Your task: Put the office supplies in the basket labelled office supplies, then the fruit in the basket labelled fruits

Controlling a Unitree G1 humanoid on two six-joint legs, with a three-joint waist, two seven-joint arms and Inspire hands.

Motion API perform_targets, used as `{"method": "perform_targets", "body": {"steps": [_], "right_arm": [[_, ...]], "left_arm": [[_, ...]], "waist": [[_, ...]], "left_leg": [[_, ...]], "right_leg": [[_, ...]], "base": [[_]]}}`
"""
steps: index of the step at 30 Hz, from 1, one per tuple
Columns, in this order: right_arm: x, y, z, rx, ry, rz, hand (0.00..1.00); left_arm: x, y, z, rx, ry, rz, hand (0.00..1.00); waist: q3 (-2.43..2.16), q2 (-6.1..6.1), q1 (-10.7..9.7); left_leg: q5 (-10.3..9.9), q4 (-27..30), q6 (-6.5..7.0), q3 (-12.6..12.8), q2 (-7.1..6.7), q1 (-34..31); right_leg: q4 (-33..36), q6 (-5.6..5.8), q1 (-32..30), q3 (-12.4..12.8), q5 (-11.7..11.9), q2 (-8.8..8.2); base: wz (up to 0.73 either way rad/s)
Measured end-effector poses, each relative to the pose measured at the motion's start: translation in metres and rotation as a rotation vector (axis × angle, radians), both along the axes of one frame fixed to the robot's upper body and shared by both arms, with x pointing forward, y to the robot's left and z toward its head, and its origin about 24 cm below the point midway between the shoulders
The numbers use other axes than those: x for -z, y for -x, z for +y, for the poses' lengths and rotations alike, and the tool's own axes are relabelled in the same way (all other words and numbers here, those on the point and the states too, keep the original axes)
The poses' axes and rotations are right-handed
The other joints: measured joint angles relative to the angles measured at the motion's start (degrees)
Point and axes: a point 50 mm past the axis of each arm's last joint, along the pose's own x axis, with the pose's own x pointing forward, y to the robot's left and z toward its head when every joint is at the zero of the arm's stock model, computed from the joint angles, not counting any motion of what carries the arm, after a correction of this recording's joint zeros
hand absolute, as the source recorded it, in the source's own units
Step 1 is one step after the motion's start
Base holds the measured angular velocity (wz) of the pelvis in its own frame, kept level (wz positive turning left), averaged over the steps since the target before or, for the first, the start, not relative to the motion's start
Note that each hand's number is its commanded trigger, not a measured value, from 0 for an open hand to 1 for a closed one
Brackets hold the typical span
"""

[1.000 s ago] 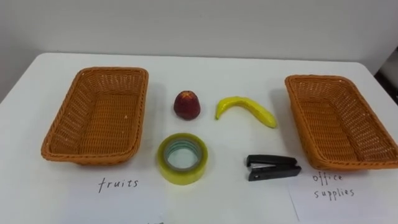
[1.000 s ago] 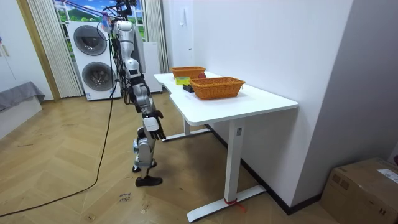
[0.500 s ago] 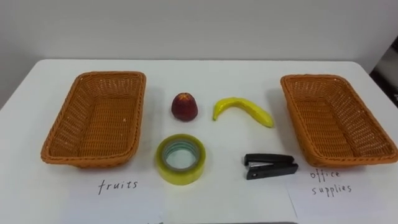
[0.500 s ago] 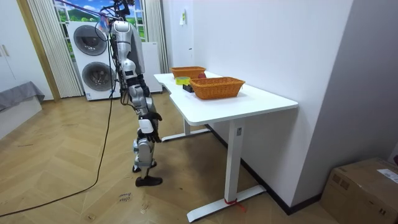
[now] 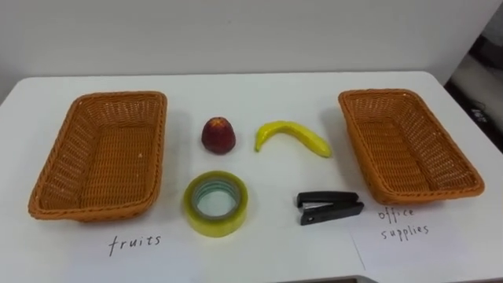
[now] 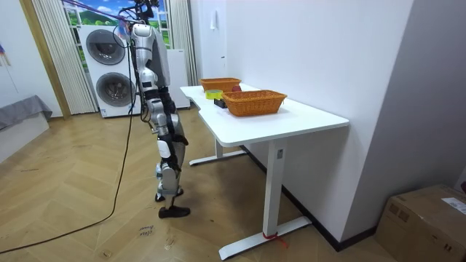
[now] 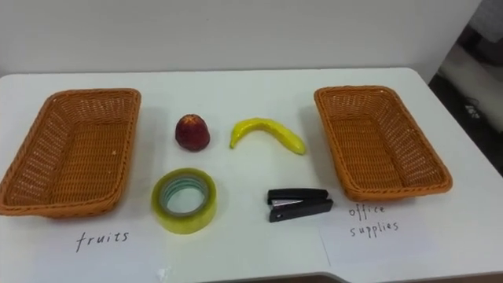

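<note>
Nothing's sorted yet. The red fruit (image 5: 218,135), banana (image 5: 291,136), tape roll (image 5: 236,206) and stapler (image 5: 328,207) sit mid-worktop (image 5: 259,94), between the empty fruits basket (image 5: 154,149) and office supplies basket (image 5: 470,168), presumably for easy reach. The right hand (image 6: 172,142) hangs low; can't tell if it's open or closed.

Table (image 5: 251,86) cut off by the eye views' lower edge, left basket (image 7: 122,149) clipped at the right eye view's left edge, in the room view tape (image 6: 212,93) and stapler (image 6: 218,102) mere specks, right hand (image 6: 168,148) too small to read
</note>
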Motion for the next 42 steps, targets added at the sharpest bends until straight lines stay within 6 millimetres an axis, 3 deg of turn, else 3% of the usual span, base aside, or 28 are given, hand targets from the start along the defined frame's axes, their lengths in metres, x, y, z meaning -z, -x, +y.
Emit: {"method": "perform_targets", "body": {"steps": [5,12,16,24,29,32,38,42], "right_arm": [[-0.021,-0.022,-0.038,0.047,0.162,-0.048,0.0],[-0.053,-0.057,-0.063,0.088,0.328,-0.15,0.0],[-0.077,-0.075,-0.078,0.092,0.453,-0.182,0.0],[-0.105,-0.095,-0.083,0.02,0.622,-0.154,0.0],[-0.163,-0.126,-0.089,-0.028,0.852,-0.325,0.0],[-0.188,-0.139,-0.091,-0.063,1.0,-0.369,0.0],[-0.224,-0.148,-0.084,-0.096,1.214,-0.402,0.0],[-0.237,-0.156,-0.08,-0.091,1.242,-0.468,0.0]], "left_arm": [[-0.004,-0.003,0.01,-0.01,-0.028,-0.024,0.0],[-0.005,-0.006,0.011,-0.011,-0.035,-0.041,0.0],[-0.007,-0.008,0.015,-0.002,-0.051,-0.061,0.0],[-0.007,-0.005,0.012,-0.005,-0.043,-0.057,0.0],[-0.007,0.003,0.012,-0.01,-0.044,-0.032,0.0],[-0.007,0.005,0.013,0.006,-0.049,-0.023,0.0],[-0.008,0.002,0.014,0.069,-0.058,-0.006,0.0],[-0.007,-0.001,0.013,0.068,-0.053,-0.008,0.0]], "waist": [[-0.02,-0.55,-0.5],[-0.29,-1.31,-1.1],[-0.22,-1.45,-1.4],[-0.18,-1.35,-1.5],[-0.03,-1.61,-1.5],[0.13,-2.47,-1.5],[0.12,-2.77,-0.7],[-0.09,-2.14,-0.2]], "left_leg": [[0.0,-0.1,0.01,0.2,-0.06,0.1],[0.0,-0.1,0.01,0.6,-0.03,-0.7],[0.0,-0.1,0.03,0.6,-0.05,-1.1],[0.0,-0.9,0.08,0.7,-0.08,-1.2],[0.0,-0.8,0.08,0.6,-0.16,-1.1],[0.0,-0.3,0.08,0.4,-0.12,-1.3],[0.0,-0.3,0.08,0.3,-0.09,-2.4],[0.0,-0.4,0.09,0.4,-0.04,-2.5]], "right_leg": [[0.1,0.04,-0.2,0.1,0.0,-0.05],[0.4,0.0,-1.3,0.7,-0.1,0.02],[1.0,0.01,-1.9,1.0,-0.1,0.08],[2.1,0.0,-2.8,2.3,-0.1,0.26],[1.9,-0.07,-3.1,2.4,-0.1,0.35],[1.9,-0.09,-3.0,1.9,-0.2,0.31],[1.9,-0.11,-4.1,1.6,-0.1,0.27],[2.2,-0.13,-4.1,1.5,-0.1,0.27]], "base": [[-0.01],[-0.03],[-0.02],[-0.08],[-0.05],[0.07],[0.01],[-0.01]]}}
